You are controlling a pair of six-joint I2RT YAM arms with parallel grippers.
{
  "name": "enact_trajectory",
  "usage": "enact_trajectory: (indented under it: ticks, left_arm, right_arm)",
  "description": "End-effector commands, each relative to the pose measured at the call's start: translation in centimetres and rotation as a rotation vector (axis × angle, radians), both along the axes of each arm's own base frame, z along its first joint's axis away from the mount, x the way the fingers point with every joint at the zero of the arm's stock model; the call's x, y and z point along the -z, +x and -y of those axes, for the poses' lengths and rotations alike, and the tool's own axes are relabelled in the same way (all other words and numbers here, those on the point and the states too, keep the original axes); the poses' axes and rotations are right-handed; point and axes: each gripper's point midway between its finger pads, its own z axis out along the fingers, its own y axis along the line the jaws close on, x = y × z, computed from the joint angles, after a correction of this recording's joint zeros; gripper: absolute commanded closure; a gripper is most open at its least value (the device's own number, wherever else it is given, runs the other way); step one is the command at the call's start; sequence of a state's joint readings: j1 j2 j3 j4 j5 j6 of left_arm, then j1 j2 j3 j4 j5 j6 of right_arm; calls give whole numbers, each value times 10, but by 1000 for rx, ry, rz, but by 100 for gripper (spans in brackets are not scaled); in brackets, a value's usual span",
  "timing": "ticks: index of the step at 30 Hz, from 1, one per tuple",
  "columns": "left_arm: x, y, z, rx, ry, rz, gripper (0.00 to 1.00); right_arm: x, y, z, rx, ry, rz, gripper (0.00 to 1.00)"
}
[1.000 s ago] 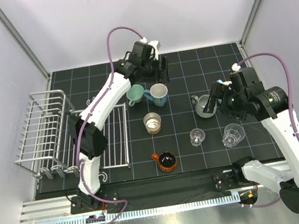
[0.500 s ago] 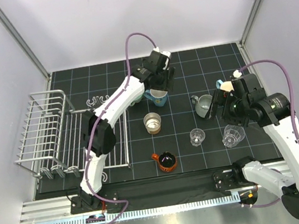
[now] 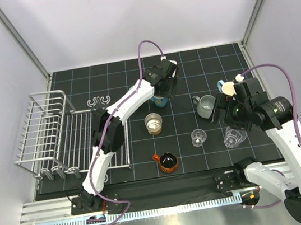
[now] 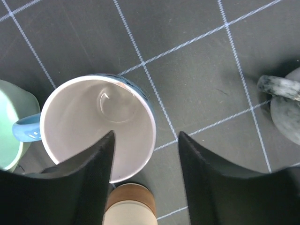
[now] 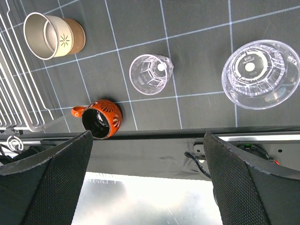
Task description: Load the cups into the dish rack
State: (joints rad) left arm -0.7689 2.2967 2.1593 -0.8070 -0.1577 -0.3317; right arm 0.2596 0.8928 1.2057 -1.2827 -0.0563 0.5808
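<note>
Seemingly astride blue cup rim, left end effector parted

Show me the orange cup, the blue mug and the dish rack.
orange cup [image 5: 100, 120], right wrist view, its dark inside.
blue mug [image 4: 96, 124], left wrist view, its cream inside.
dish rack [image 3: 43, 134], top external view, raised basket wires.

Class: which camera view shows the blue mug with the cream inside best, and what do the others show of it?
The left wrist view: the blue mug is close, its cream inside, rim and handle plain. In the top external view the left gripper covers all but a blue sliver. The right wrist view misses it.
</note>
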Motion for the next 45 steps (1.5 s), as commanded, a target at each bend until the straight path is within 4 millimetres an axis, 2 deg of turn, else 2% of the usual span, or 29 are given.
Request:
enact_trajectory:
  ticks: [1, 8, 9, 13, 18, 21, 25, 26, 29, 30, 32, 34, 36, 37, 38, 39, 40, 41, 42, 43, 44, 45]
  left_arm:
    - [-9, 12, 3, -10, -9, 38, 47]
    - [-3, 14, 4, 6, 14, 38, 67]
    - [-2, 14, 4, 10, 15, 36, 74]
    - [-5, 14, 4, 7, 12, 38, 84]
    - [-20, 17, 11, 14, -28, 58, 100]
    - [-37, 18, 12, 2, -59, 80, 100]
    - [-77, 16, 18, -20, -162, 114, 100]
    - [-99, 15, 17, -28, -209, 131, 100]
    - [-141, 7, 30, -56, -399, 97, 100]
    - [-166, -1, 32, -39, -483, 77, 100]
    - [-200, -8, 36, -67, -627, 44, 100]
    - [-257, -21, 23, -84, -767, 59, 100]
    - [-270, -25, 23, -94, -828, 36, 100]
    - [-299, -32, 8, -97, -885, 62, 100]
    - [-314, -36, 3, -120, -948, 48, 100]
    - [-309, -30, -9, -158, -964, 30, 100]
    - [-338, -43, -25, -158, -1027, 50, 100]
    - [-349, -49, -30, -190, -1108, 0, 100]
    - [-344, -47, -37, -217, -1149, -18, 100]
    - [-353, -50, -46, -239, -1208, -28, 100]
    - [-382, -63, -68, -283, -1321, -40, 100]
    - [-375, -59, -73, -311, -1388, -56, 100]
  right_arm:
    - [0, -5, 5, 3, -14, 14, 0]
    - [0, -7, 5, 5, -7, 18, 0]
    - [-1, -8, 5, 6, -8, 20, 0]
    - [0, -11, 6, 5, -6, 24, 0]
    - [1, -13, 5, 2, 0, 18, 0]
    - [-1, -13, 4, 0, 5, 26, 0]
    - [-1, -13, 4, -4, 7, 31, 0]
    - [-1, -13, 4, -5, 5, 33, 0]
    - [-2, -10, 4, -17, -4, 41, 0]
    - [-2, -9, 4, -22, -5, 43, 0]
    - [-7, -3, -1, -48, 9, 71, 0]
    - [-15, 4, -8, -87, 33, 110, 0]
    - [-21, 9, -14, -116, 49, 140, 0]
    - [-25, 12, -18, -139, 63, 158, 0]
    - [-33, 17, -25, -171, 90, 193, 0]
    - [-37, 20, -29, -196, 100, 213, 0]
    - [-41, 23, -33, -218, 115, 235, 0]
    - [-50, 31, -39, -238, 134, 285, 1]
    - [-55, 32, -48, -290, 168, 310, 1]
    - [-60, 35, -52, -313, 186, 341, 2]
    - [-70, 44, -60, -340, 210, 404, 3]
    - [-77, 44, -68, -384, 250, 434, 3]
